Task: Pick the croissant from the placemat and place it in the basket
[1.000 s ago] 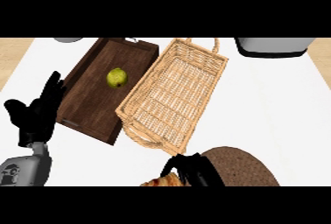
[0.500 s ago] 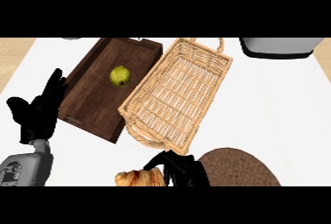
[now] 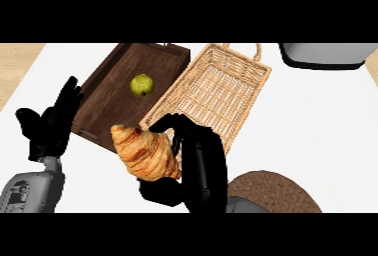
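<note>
A golden croissant (image 3: 144,152) is held up off the counter by my right hand (image 3: 196,167), whose fingers and thumb curl round its right side. It hangs just in front of the near left corner of the wicker basket (image 3: 214,87), which lies lengthwise in the middle with nothing seen inside. The round brown placemat (image 3: 277,192) lies at the lower right, partly behind my right forearm. At the left edge my left hand (image 3: 52,127) rests open with fingers up.
A dark wooden tray (image 3: 111,102) left of the basket holds a green pear (image 3: 142,85). A grey pot (image 3: 325,55) stands at the back right. The counter's white top shows to the right of the basket.
My right hand has lifted the croissant from the lower edge up and forward toward the basket's near corner. The left hand has stayed put.
</note>
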Tool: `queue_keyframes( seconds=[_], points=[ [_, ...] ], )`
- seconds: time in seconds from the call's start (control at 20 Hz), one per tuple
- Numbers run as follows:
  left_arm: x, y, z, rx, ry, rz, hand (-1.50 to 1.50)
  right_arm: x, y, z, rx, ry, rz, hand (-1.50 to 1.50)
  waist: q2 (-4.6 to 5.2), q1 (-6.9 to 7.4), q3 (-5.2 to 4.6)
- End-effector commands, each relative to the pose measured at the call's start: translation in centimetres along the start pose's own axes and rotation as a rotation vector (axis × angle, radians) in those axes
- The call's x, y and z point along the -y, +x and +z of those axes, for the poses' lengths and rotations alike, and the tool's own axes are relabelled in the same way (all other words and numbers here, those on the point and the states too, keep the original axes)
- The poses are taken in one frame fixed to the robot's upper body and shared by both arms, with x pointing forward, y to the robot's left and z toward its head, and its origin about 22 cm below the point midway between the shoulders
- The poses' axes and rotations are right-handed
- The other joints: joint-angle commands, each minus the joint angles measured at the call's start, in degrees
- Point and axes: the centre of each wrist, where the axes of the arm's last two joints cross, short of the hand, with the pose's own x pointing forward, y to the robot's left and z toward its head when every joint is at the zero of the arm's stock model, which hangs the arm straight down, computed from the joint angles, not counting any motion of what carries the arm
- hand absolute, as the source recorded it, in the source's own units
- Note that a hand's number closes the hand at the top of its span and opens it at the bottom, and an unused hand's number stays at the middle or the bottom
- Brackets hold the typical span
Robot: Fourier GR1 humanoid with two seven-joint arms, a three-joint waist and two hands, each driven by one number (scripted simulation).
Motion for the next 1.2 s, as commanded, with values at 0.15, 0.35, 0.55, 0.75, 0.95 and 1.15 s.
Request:
queue_keyframes(
  seconds=[0.15, 0.35, 0.55, 0.75, 0.95, 1.15],
  points=[
    [0.5, 1.1, -1.2, 0.007, -0.023, 0.008, 0.00, -2.3, 4.4, -6.4, -0.114, -0.065, 0.128, 1.50, 0.44, 1.02, 0.14],
    [1.5, 0.7, -0.4, 0.029, -0.013, 0.001, 0.00, -3.3, 5.7, -9.2, -0.155, -0.072, 0.219, 1.50, 0.34, 1.38, 0.18],
    [1.1, -0.1, 0.2, 0.017, -0.010, 0.009, 0.00, -3.5, 4.2, -12.2, -0.216, -0.066, 0.200, 1.50, 0.69, 1.25, 0.22],
    [0.2, 0.6, -0.4, 0.014, 0.002, 0.006, 0.00, -4.3, 2.5, -12.9, -0.228, -0.046, 0.249, 1.50, 0.51, 0.03, 0.26],
    [0.2, -0.2, -0.8, 0.019, 0.012, -0.003, 0.00, -4.4, 1.4, -14.4, -0.231, -0.069, 0.195, 1.50, 0.60, -0.05, 0.27],
    [0.5, -1.8, 0.2, 0.014, 0.018, -0.008, 0.00, -4.3, -0.3, -13.5, -0.230, -0.023, 0.137, 1.50, 0.48, -0.73, 0.29]
  ],
)
